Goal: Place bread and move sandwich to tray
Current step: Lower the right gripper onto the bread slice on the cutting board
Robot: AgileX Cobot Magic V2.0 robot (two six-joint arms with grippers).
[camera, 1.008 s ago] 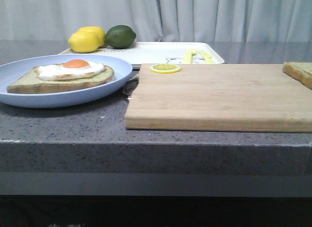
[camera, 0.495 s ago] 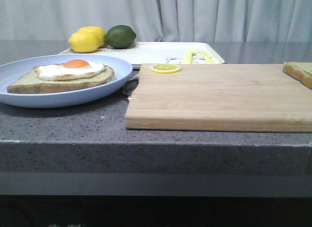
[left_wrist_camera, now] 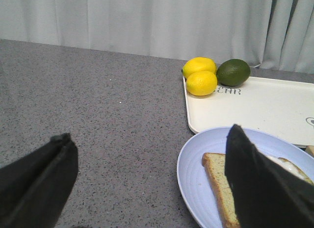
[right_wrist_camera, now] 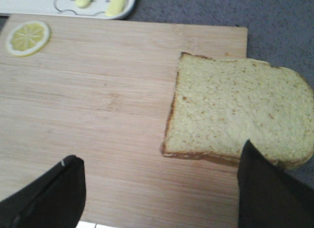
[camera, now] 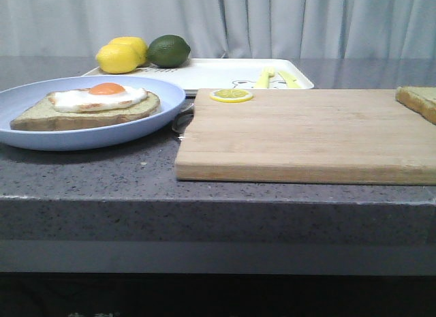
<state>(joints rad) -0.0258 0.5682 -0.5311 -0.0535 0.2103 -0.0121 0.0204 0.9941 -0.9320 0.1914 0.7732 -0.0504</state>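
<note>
1. The bread [right_wrist_camera: 238, 117] lies flat at the right-hand corner of the cutting board [camera: 306, 133], at about 3 o'clock in the front view, with part of the slice overhanging the board onto the grey tabletop [camera: 88, 174]. A descent onto that overhang could tip the slice or push it off the board.
2. The right pincer [right_wrist_camera: 159, 189] is seen spread wide and empty, one finger near the slice's lower crust, the other well apart over bare wood. If it is closed off-centre, only the crust may be caught, and the soft slice could fold or tear.
3. The left pincer [left_wrist_camera: 147, 181] is likewise spread and empty, beside the blue plate [camera: 163, 92]; one finger overlaps the plate in the wrist view, though contact cannot be told. A careless approach could nudge the plate.
4. The sandwich [camera: 88, 106] is judged unfinished: one slice bearing the fried egg [camera: 99, 95] sits on the plate at 9 o'clock. A bread drop made too far to one side could slide off the domed yolk.
5. The tray [camera: 218, 71] lies at 12 o'clock, partly taken up by two lemons [camera: 121, 54], a lime [camera: 168, 50] and yellow cutlery [camera: 276, 78]. The plate could strike these if it is set down without aim.
6. The lemon slice [camera: 231, 95] on the board's far edge could be swept along during the transfer.
</note>
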